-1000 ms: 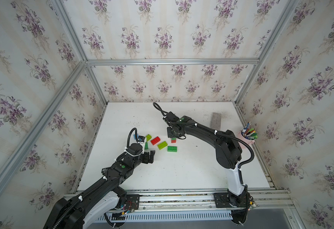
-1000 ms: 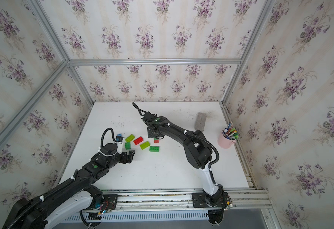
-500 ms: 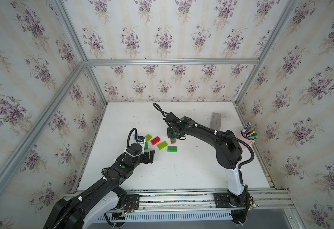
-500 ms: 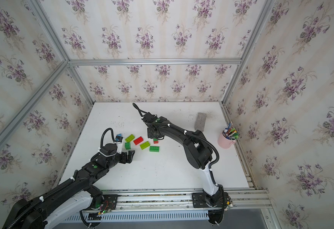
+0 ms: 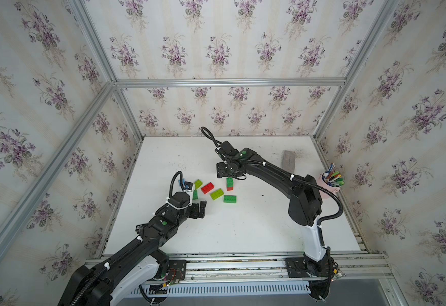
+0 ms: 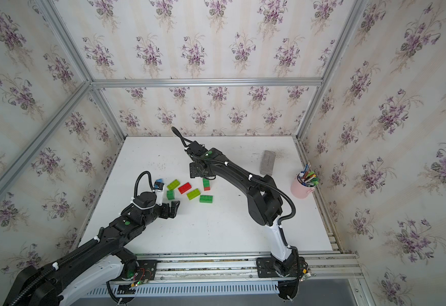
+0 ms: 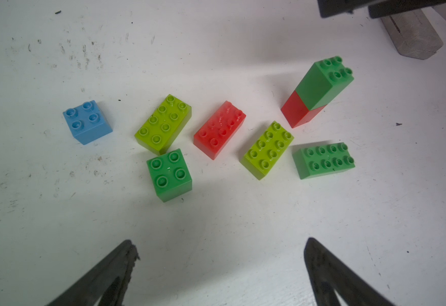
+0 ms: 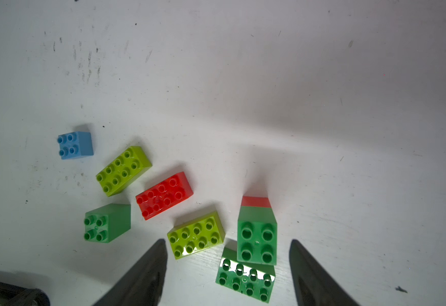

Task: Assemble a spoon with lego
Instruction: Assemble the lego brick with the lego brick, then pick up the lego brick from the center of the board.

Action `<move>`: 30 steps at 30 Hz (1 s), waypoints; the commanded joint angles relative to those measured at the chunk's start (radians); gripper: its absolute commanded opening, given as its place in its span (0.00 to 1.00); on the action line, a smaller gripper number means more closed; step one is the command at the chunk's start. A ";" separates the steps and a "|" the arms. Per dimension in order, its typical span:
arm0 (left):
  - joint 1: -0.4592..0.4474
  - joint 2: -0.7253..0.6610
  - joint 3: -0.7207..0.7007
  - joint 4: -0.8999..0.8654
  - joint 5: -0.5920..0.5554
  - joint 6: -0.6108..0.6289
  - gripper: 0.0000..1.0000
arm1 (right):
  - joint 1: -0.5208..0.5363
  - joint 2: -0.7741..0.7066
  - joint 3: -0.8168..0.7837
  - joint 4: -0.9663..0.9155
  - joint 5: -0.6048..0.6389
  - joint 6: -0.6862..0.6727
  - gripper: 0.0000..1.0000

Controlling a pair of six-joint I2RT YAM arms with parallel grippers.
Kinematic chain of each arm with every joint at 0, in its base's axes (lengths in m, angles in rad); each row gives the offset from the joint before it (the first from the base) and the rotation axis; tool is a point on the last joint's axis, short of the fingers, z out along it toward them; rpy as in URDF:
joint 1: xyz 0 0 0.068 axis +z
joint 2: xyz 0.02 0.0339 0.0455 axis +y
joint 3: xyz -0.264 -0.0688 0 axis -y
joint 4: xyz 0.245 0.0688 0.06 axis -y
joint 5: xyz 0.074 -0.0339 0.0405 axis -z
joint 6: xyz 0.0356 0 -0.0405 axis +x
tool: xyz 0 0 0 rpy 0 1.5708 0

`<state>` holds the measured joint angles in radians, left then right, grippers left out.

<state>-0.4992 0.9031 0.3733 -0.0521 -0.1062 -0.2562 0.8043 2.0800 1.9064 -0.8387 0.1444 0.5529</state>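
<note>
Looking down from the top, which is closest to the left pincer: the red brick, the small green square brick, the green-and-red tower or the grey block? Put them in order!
From the left pincer, in a top view:
1. the small green square brick, just ahead of it.
2. the red brick, in the middle of the bricks.
3. the green-and-red tower, at the bricks' far end.
4. the grey block, way off near the back wall.

Your lego (image 7: pixel 267 149) reads as smooth glossy plastic; red brick (image 7: pixel 219 129) glares most. Tabletop (image 7: pixel 216 225) you see is matt white, scuffed and dark-flecked. Grey block (image 6: pixel 267 162) looks rough, dull. Frame rail (image 5: pixel 230 82) is brushed metal. Walls (image 5: pixel 216 39) papered, matt. Pink cup (image 6: pixel 300 189) smooth.
</note>
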 commanded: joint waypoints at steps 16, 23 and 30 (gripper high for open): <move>-0.011 -0.046 -0.016 -0.012 -0.036 -0.031 0.99 | 0.114 -0.226 -0.533 0.222 0.016 0.227 1.00; -0.014 -0.058 -0.022 -0.016 -0.047 -0.034 0.99 | 0.119 -0.169 -0.533 0.267 0.039 0.226 1.00; -0.016 -0.053 -0.023 -0.015 -0.052 -0.037 0.99 | 0.129 -0.103 -0.496 0.254 0.080 0.206 1.00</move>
<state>-0.5159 0.8513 0.3523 -0.0757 -0.1406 -0.2733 0.9302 1.9564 1.3956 -0.5735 0.1764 0.7555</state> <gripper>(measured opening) 0.993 0.996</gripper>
